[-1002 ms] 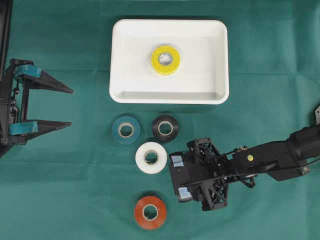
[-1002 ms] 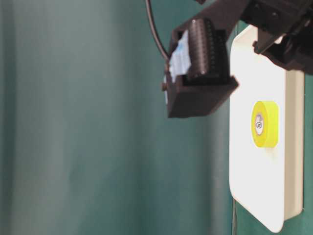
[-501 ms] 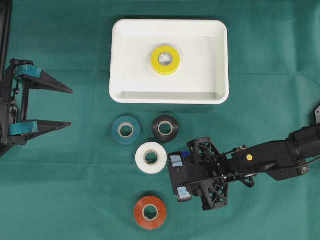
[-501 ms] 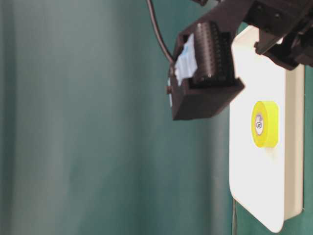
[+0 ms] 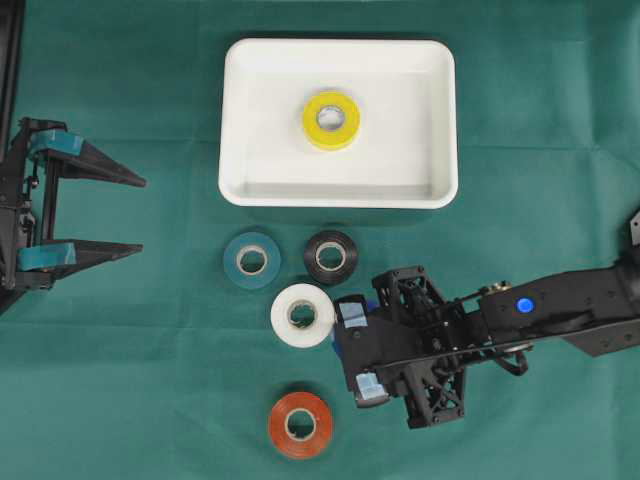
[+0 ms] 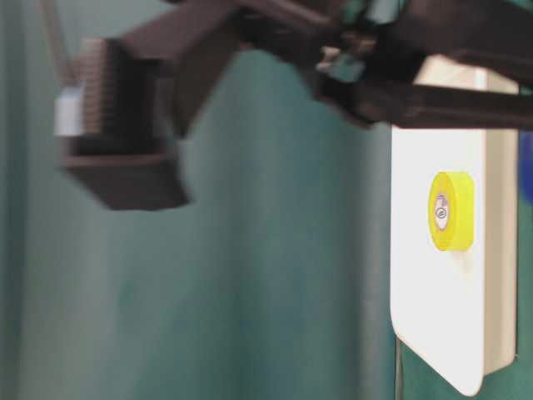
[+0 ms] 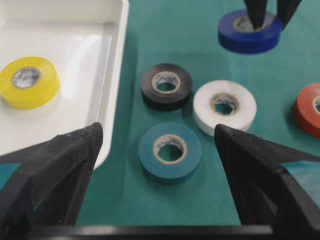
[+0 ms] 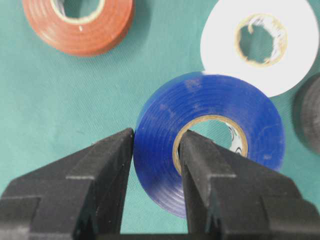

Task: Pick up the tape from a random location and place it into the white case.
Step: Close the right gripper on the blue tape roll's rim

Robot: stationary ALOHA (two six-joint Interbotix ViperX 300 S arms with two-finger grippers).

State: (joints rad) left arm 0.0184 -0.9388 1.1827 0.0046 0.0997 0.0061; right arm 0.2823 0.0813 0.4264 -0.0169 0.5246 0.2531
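Since prev frame right gripper (image 8: 156, 150) has clamped & lifted blue tape (image 8: 210, 140) wall, beside white roll (image 8: 260, 42); left gripper (image 5: 135, 212) wide open.

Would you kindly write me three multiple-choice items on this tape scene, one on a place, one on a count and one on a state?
1. Where does the yellow tape lie?
A. in the white case
B. on the cloth beside the red tape
C. in the left tool

2. How many rolls does the left wrist view show outside the case?
A. three
B. five
C. seven

3. How does the right tool stand?
A. wide open above the case
B. shut on the blue tape, one finger in its core
C. shut on the white tape

Key: 1 A, it sits inside the rim; 2 B, black, white, teal, blue and red; 3 B, the right wrist view shows the roll's wall pinched.
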